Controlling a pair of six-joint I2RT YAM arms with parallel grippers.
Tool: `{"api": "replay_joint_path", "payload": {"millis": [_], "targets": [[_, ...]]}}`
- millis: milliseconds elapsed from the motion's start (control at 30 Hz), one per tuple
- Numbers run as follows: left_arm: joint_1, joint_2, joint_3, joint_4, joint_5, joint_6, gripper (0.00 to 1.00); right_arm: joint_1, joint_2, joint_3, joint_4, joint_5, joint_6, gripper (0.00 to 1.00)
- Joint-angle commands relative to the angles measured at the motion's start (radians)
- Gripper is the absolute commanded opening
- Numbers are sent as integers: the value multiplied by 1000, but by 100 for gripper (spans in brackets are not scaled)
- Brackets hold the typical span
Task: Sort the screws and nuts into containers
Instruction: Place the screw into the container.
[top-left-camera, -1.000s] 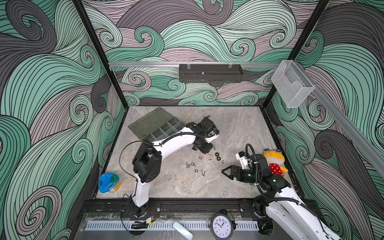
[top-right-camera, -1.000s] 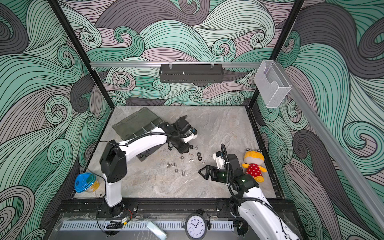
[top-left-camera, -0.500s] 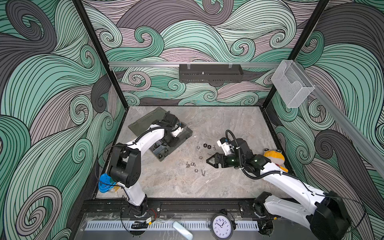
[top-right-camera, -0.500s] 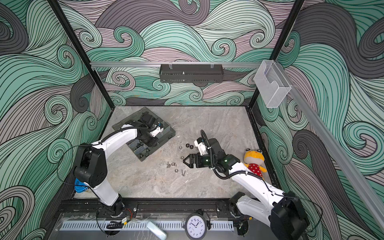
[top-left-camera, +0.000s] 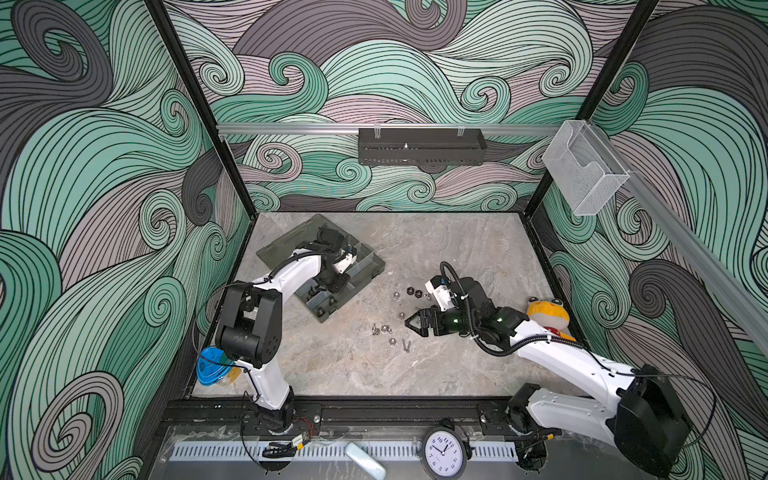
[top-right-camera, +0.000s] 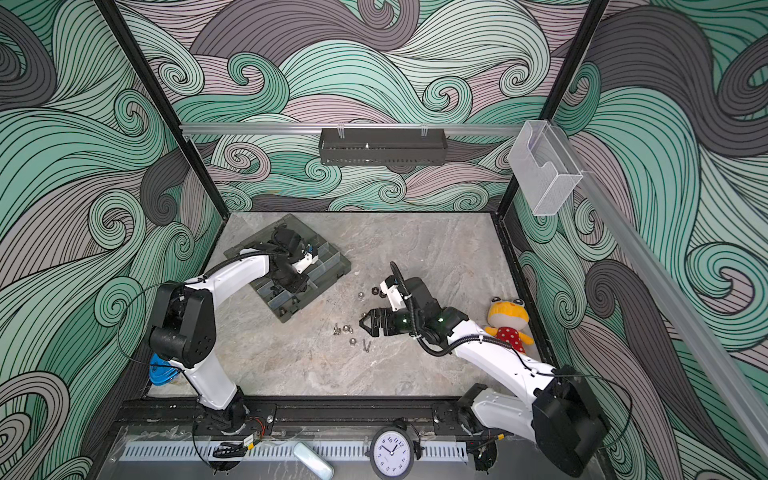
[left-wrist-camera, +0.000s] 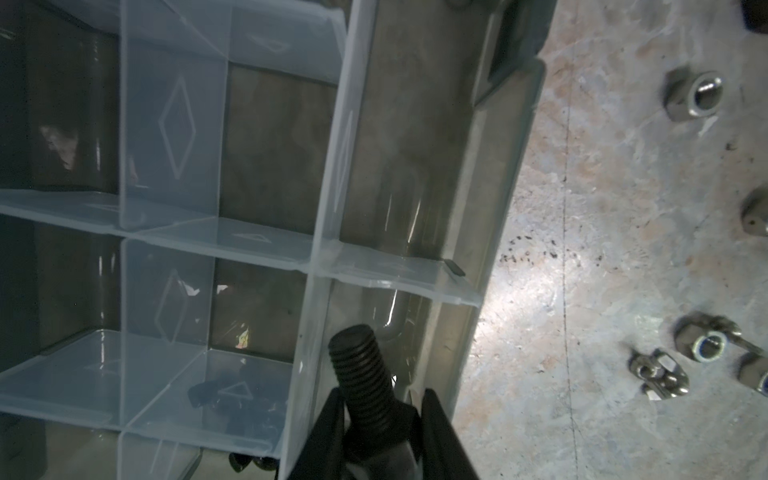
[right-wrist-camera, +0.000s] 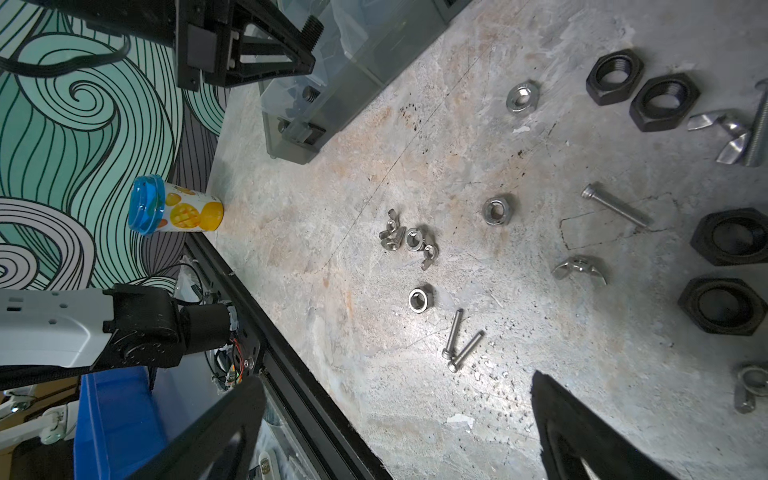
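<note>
Your left gripper (left-wrist-camera: 374, 399) clamps a black bolt (left-wrist-camera: 360, 370) over the organiser box (left-wrist-camera: 490, 174); your right gripper (right-wrist-camera: 395, 378) hangs beside it, jaws spread.

Overhead stereo, wrist close-ups — shared tabletop (top-left-camera: 457, 249)

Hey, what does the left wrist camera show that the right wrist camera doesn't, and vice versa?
Only the left wrist view looks straight into the organiser's compartments between pale dividers. Only the right wrist view shows black hex nuts, two thin silver screws, the blue-lidded tub and the open right gripper. Both show the left gripper shut on the black bolt, plus silver wing nuts on the table.
</note>
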Motion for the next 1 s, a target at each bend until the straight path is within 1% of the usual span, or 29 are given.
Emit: {"api": "replay_joint_path", "payload": {"millis": [0,100,300,567,700,833,900,967], "targets": [[0,12,-14,6,-11,24,18,3,7,27,2,27,-5,100],[0,30,-18,12,-30,29,21,2,13,27,3,26,-3,99],[-1,34,-19,37,-29,26,26,2,-7,12,-7,39,-6,100],[-14,-29,-57,99,-16,46,35,-2,-31,-4,-19,49,-7,100],[-27,-62,-66,121,-13,59,35,-3,-42,-6,-25,49,-8,100],[-74,-147,-109,213,63,100,35,-11,-61,-18,-36,53,-11,100],[-113,-189,-147,300,139,130,36,-35,-77,-40,-23,44,7,100],[-152,-191,-180,395,192,137,38,-72,-90,-74,8,12,39,100]]}}
